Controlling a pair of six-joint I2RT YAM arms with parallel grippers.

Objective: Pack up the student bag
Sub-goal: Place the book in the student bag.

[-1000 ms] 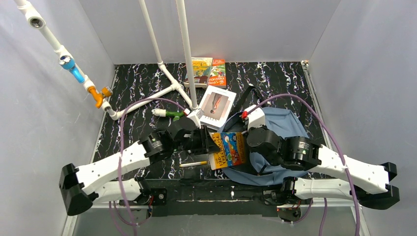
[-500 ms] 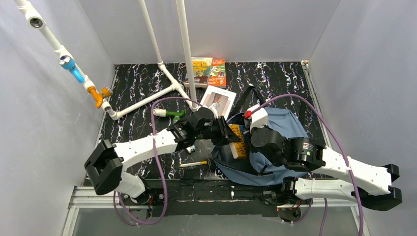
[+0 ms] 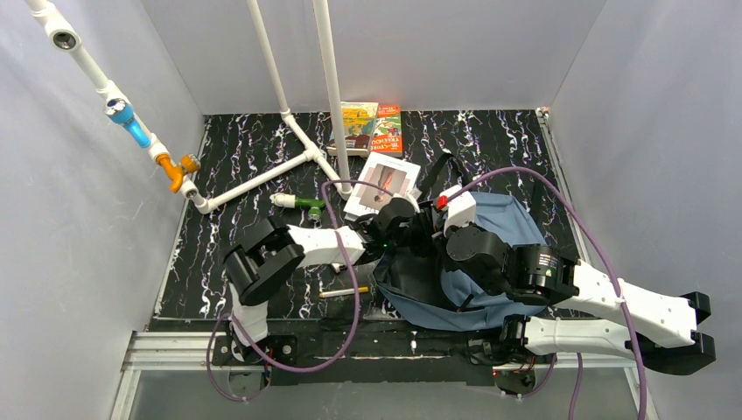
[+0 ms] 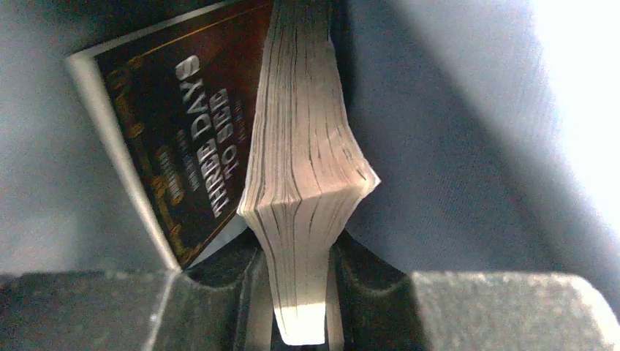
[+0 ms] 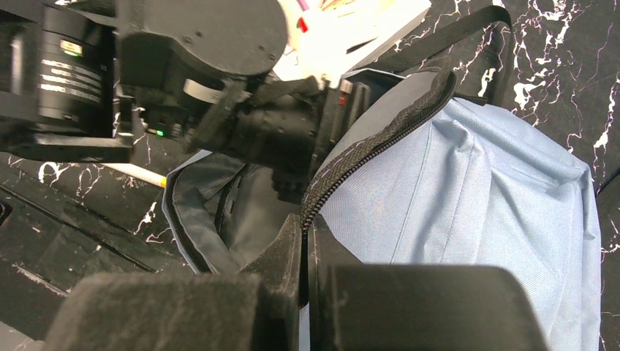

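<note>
Over marbled tabletop (image 3: 245, 149), left fingers (image 4: 252, 300) clamp a book (image 4: 307, 168) inside the student bag (image 5: 475, 183), right fingers (image 5: 289, 256) pinching it open; release likely next.

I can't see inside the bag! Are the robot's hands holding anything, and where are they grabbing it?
The left fingers pinch a book by its page edges, inside the student bag. The right fingers pinch the bag's zippered rim.

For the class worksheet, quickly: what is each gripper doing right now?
Left gripper: closed on a book, held inside the bag.
Right gripper: closed on the bag's open zipper edge.
</note>
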